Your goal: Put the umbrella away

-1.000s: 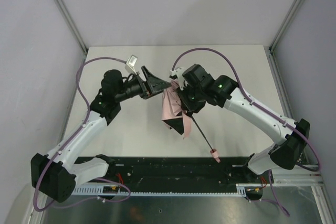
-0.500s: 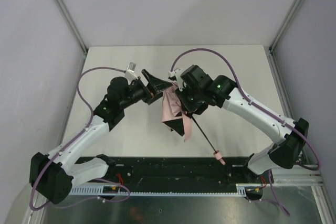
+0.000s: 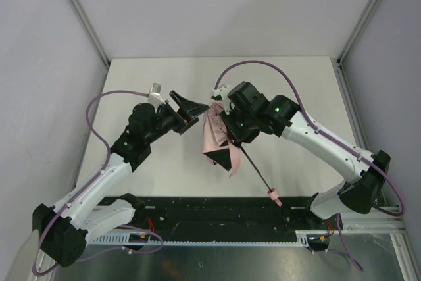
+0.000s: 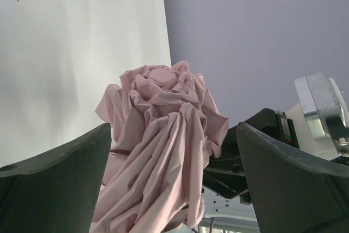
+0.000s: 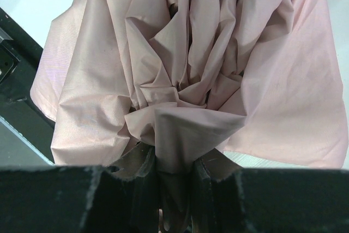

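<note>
Toward six o'clock sat the small pink handle [image 3: 271,195] of the pale pink fabric folding umbrella [image 3: 216,141], its thin black shaft [image 3: 253,168] slanting up toward eleven. The right tool [image 3: 229,135] was clenched on the bunched canopy, steadying it over the white desk [image 3: 296,90] — probably so the left tool [image 3: 197,111], spread wide and grasping nothing at the cloth's nine o'clock, could gather the folds.

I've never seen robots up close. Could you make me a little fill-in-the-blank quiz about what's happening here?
The right gripper is clamped on the fabric of an ____. That fabric is ____ in colour. The left gripper, near the fabric's top, has its jaws ____. The thin shaft is ____.
Missing words: umbrella; pink; open; black.
</note>
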